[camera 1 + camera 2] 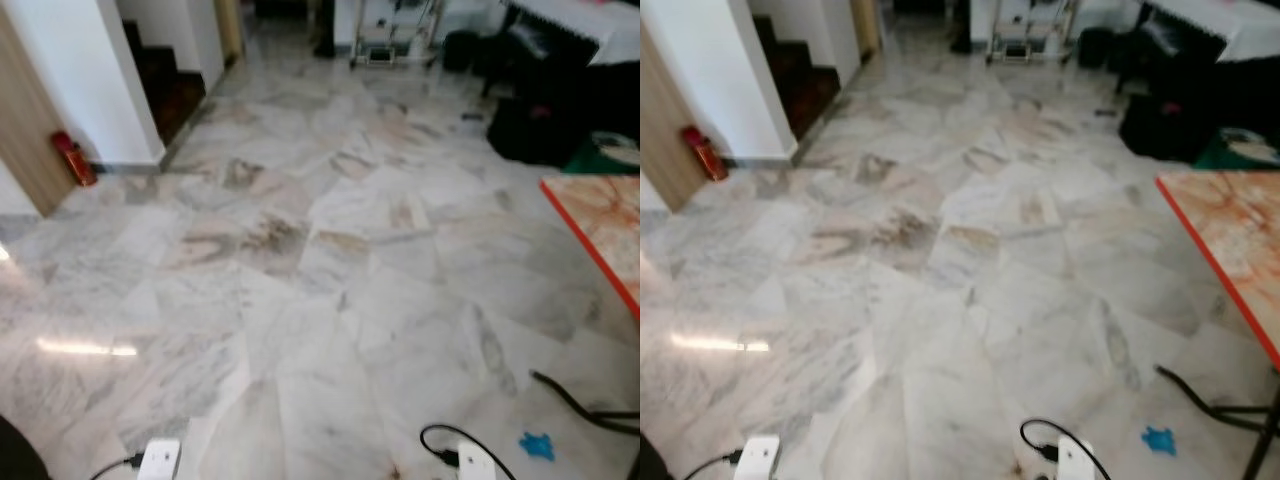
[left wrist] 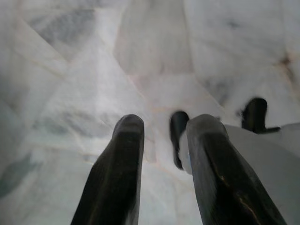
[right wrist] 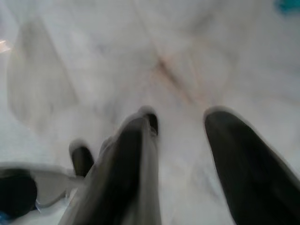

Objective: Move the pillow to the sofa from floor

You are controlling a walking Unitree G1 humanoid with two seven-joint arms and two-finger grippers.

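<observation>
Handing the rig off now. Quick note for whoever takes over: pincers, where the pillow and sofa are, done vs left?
Left pincer: open, empty, hanging over the marble floor.
Right pincer: open, empty, also over bare floor.
Pillow and sofa: neither located from this spot. Ahead are the floor, a red fire extinguisher by the wall on the left, a red-edged table on the right, and a blue scrap on the floor near the robot.
Done: nothing visible.
Left: find the pillow, pick it up, carry it to the sofa.

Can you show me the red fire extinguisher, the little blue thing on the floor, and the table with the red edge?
Red fire extinguisher [image 1: 74,159]: left eye view, middle of its cylinder body.
Small blue scrap on the marble floor [image 1: 536,446]: left eye view, its centre.
Marble-patterned table with red edge [image 1: 1240,225]: right eye view, bare tabletop.
</observation>
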